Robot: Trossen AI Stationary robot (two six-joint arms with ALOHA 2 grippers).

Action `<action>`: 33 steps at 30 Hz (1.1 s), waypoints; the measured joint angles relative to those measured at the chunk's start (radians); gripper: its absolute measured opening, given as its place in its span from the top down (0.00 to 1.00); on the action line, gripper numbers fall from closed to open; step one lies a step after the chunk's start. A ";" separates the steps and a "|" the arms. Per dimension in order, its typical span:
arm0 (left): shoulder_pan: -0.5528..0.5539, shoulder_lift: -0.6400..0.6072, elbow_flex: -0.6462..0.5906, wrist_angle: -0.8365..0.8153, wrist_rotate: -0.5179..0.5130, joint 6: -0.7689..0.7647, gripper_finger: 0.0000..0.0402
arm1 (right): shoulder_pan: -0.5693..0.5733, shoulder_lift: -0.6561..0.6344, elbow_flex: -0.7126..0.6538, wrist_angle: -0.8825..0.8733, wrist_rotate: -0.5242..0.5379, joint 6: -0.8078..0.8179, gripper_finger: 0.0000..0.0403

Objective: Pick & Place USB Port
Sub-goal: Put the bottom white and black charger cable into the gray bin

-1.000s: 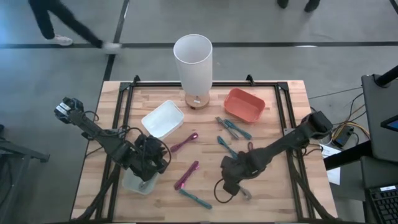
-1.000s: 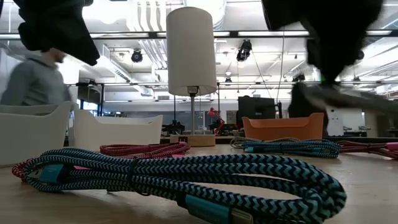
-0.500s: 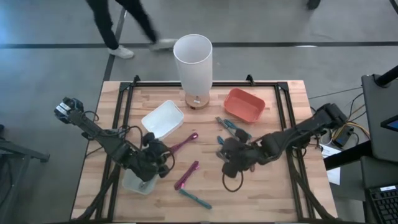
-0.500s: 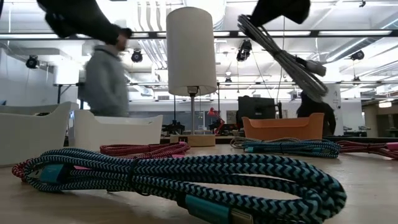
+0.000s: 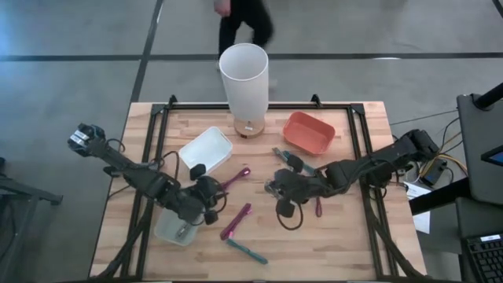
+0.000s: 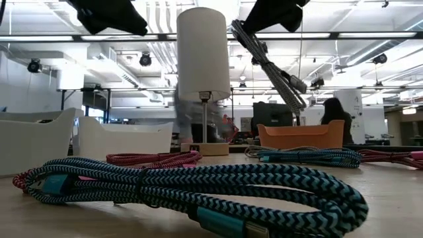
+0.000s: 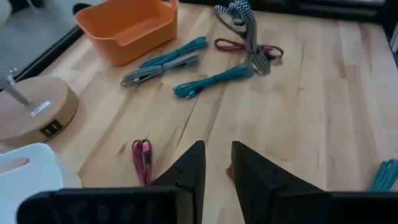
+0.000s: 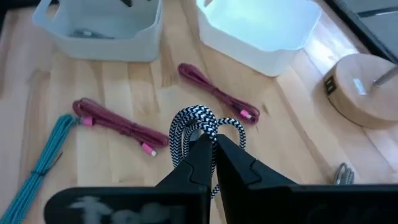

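The right gripper is clenched on a black-and-white braided USB cable, which it holds above the wooden table, in front of the tall white cylindrical lamp and a little toward the orange plastic bin. In the low view the cable hangs down from the gripper, clear of the table top. In the right wrist view its coil loops around the tips of the two dark fingers.

The left gripper is in front of the lamp too, but on the other side, between the white rectangular bin and the translucent plastic bin. Its fingers stand slightly apart and hold nothing.

Near the lamp base lie a magenta braided cable and a second magenta cable, with a teal braided cable farther from the lamp. Teal and grey cables lie just beside the orange bin. A dark red cable lies near the right arm. A person stands on the floor behind the lamp.
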 joint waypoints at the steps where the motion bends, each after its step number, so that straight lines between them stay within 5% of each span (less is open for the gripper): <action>1: 0.014 0.000 0.000 0.000 0.016 0.016 0.80 | -0.007 -0.009 0.000 -0.006 -0.015 -0.008 0.98; 11: 0.129 -0.016 -0.026 0.028 0.181 0.115 0.67 | -0.028 -0.143 -0.165 0.182 -0.023 -0.076 0.98; 21: 0.193 0.015 -0.262 0.740 0.256 0.224 0.55 | -0.059 -0.174 -0.436 0.819 -0.079 -0.202 0.98; 33: 0.260 0.168 -0.340 1.109 0.318 0.265 0.55 | -0.102 -0.093 -0.423 0.906 -0.080 -0.236 0.98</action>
